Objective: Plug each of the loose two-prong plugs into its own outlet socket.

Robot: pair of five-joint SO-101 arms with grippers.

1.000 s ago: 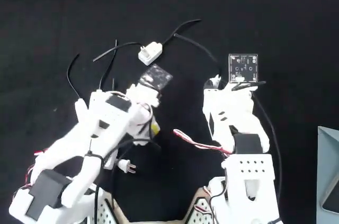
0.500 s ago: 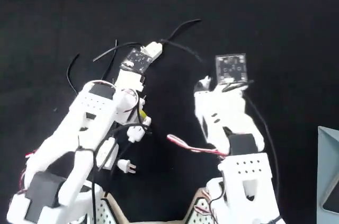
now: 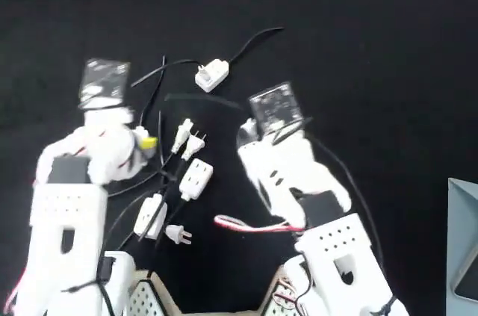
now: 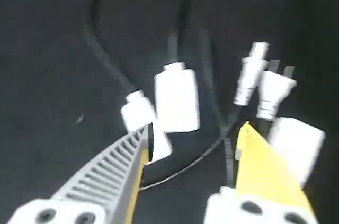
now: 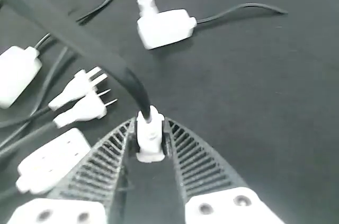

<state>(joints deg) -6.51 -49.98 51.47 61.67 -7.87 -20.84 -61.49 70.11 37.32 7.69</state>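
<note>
Mid-table: left plug (image 3: 183, 134) and right plug (image 3: 197, 143) lie loose side by side, just far of a socket (image 3: 196, 179). Near edge: third plug (image 3: 178, 235) beside second socket (image 3: 149, 215). Right of the pair, right gripper (image 5: 149, 124) clamped on a corded plug (image 5: 148, 142). Left of the pair, left gripper (image 4: 194, 128) spread wide, holding nothing.

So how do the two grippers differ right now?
The left gripper is open with nothing gripped; the right gripper is shut on a white plug with a black cord. The left gripper has one yellow finger; the right gripper's fingers are both pale grey. Both point down at the black table.
</note>
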